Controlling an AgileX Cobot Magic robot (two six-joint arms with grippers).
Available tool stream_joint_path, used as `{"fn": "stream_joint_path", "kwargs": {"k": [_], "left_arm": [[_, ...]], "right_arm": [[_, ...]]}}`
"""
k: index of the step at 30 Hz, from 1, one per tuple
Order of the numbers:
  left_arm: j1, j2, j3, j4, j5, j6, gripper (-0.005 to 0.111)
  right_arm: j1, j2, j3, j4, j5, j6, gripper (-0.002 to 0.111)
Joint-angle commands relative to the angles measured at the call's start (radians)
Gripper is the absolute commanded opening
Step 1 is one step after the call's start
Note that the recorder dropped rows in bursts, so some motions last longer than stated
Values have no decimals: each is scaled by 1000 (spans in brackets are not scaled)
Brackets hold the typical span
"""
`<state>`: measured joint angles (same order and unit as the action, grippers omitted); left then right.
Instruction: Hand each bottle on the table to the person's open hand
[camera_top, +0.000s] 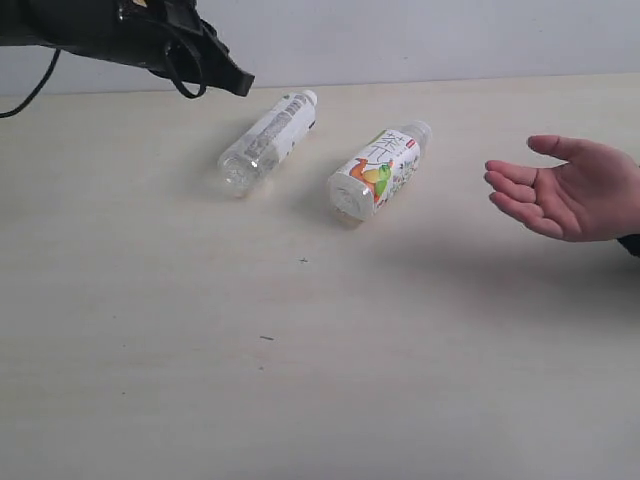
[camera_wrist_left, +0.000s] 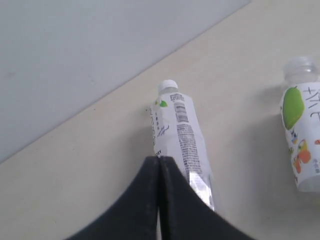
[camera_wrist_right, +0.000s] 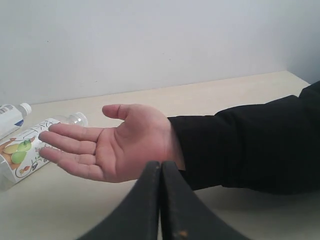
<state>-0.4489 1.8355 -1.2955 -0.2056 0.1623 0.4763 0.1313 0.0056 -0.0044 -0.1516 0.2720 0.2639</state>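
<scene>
Two bottles lie on their sides on the pale table (camera_top: 300, 380). The white-capped bottle with a mostly white label (camera_top: 266, 141) (camera_wrist_left: 180, 137) is at the back left. To its right lies the fruit-label bottle (camera_top: 378, 172) (camera_wrist_left: 302, 135) (camera_wrist_right: 22, 150). A person's open hand (camera_top: 565, 190) (camera_wrist_right: 110, 142) waits palm up at the right, dark sleeve at the wrist. My left gripper (camera_top: 240, 82) (camera_wrist_left: 159, 159) hangs shut and empty above the first bottle. In its wrist view my right gripper (camera_wrist_right: 161, 164) is shut and empty in front of the palm; the exterior view does not show it. The other two bottles are out of view.
A pale wall (camera_top: 420, 35) runs along the table's back edge. Tiny dark specks (camera_top: 303, 260) mark the wood grain. The person's dark sleeve (camera_wrist_right: 250, 145) stretches over the table's right side.
</scene>
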Motion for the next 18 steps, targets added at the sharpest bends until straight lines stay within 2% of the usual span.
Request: {"fn": "stream_joint_path", "kwargs": {"k": [1, 7, 18], "left_arm": [[2, 55, -74, 12, 87, 2, 0], [2, 104, -143, 12, 220, -6, 0], [2, 117, -150, 12, 221, -6, 0]], "right_arm": [[2, -6, 4, -4, -8, 0, 0], [2, -6, 4, -4, -8, 0, 0], [2, -6, 4, -4, -8, 0, 0]]}}
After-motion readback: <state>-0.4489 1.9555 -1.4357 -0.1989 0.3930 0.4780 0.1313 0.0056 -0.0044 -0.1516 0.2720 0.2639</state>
